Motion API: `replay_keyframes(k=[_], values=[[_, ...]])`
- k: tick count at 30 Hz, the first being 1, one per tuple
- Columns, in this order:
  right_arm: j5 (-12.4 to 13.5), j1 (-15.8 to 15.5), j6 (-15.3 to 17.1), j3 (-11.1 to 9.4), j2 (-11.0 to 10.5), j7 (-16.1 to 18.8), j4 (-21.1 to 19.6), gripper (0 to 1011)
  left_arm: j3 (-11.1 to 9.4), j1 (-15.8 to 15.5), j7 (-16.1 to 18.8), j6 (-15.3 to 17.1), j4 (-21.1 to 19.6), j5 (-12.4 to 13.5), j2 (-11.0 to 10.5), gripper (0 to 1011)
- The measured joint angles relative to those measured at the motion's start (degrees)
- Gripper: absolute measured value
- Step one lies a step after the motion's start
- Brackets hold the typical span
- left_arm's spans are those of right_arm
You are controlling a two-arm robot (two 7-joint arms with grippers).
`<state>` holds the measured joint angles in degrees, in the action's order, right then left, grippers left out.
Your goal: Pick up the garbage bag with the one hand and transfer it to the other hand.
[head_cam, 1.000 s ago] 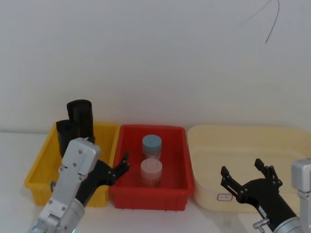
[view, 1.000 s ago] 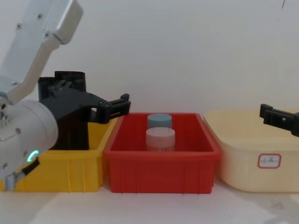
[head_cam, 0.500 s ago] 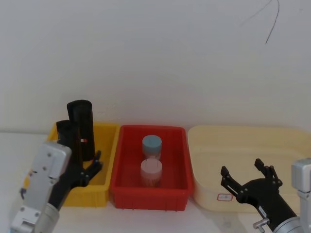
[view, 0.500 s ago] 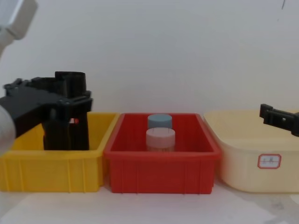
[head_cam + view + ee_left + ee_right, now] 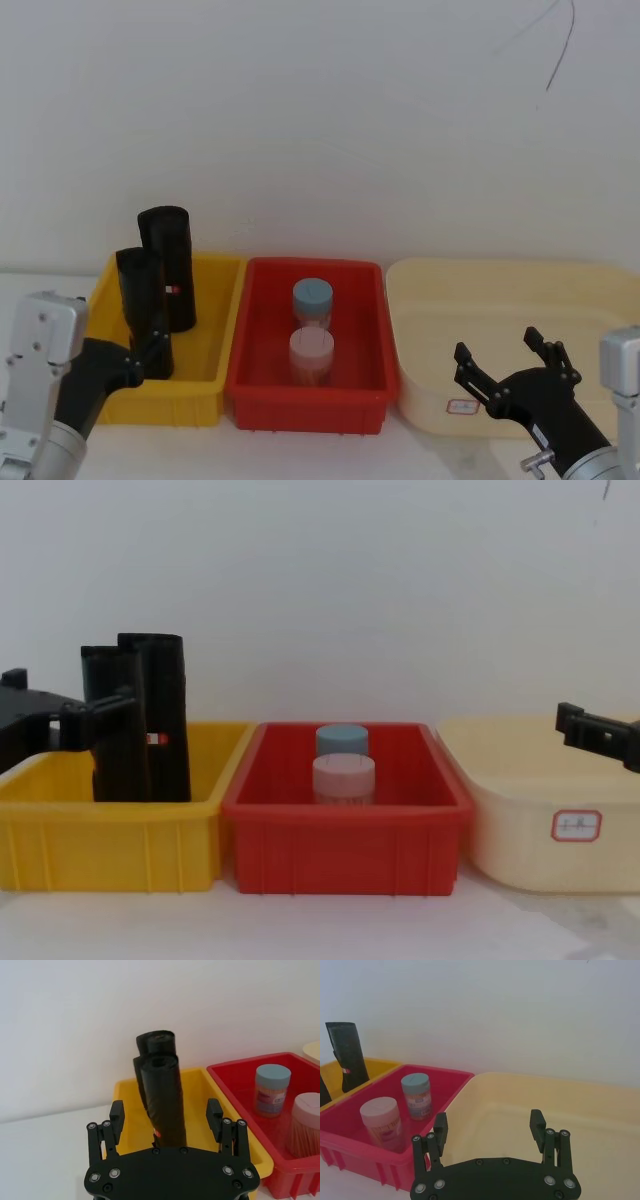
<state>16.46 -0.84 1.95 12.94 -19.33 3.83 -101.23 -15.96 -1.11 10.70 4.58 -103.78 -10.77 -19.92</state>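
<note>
The head view looks from high, forward and down, on the yellow bin (image 5: 185,402), red bin (image 5: 305,410) and cream bin (image 5: 500,268). The chest view faces the same bins low, from the front. The wrist views look from close behind the left gripper (image 5: 165,1110) and right gripper (image 5: 489,1121); both share the red bin.

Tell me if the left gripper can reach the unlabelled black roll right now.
Probably yes. The left gripper is open and faces the garbage bag, which rises above the yellow bin. The labelled roll stands behind, not in the way. The right gripper hovers by the cream tub.
</note>
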Motion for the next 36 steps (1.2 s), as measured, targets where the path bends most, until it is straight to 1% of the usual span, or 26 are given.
replay_keyframes(k=[5,15,23,36], values=[[0.0,0.0,0.0,0.0,0.0,0.0,0.0,1001,0.8,-0.1,-0.6,-0.1,1.2,-1.4,0.9,1000],[0.0,0.0,0.0,0.0,0.0,0.0,0.0,1002,1.2,-1.6,-2.4,-0.8,3.9,-3.2,2.5,1000],[0.0,0.0,0.0,0.0,0.0,0.0,0.0,1002,1.4,-3.4,-3.7,-1.7,6.0,-3.9,3.7,1000],[0.0,0.0,0.0,0.0,0.0,0.0,0.0,1001,2.0,-5.9,-4.9,-2.8,8.9,-4.1,5.0,1000]])
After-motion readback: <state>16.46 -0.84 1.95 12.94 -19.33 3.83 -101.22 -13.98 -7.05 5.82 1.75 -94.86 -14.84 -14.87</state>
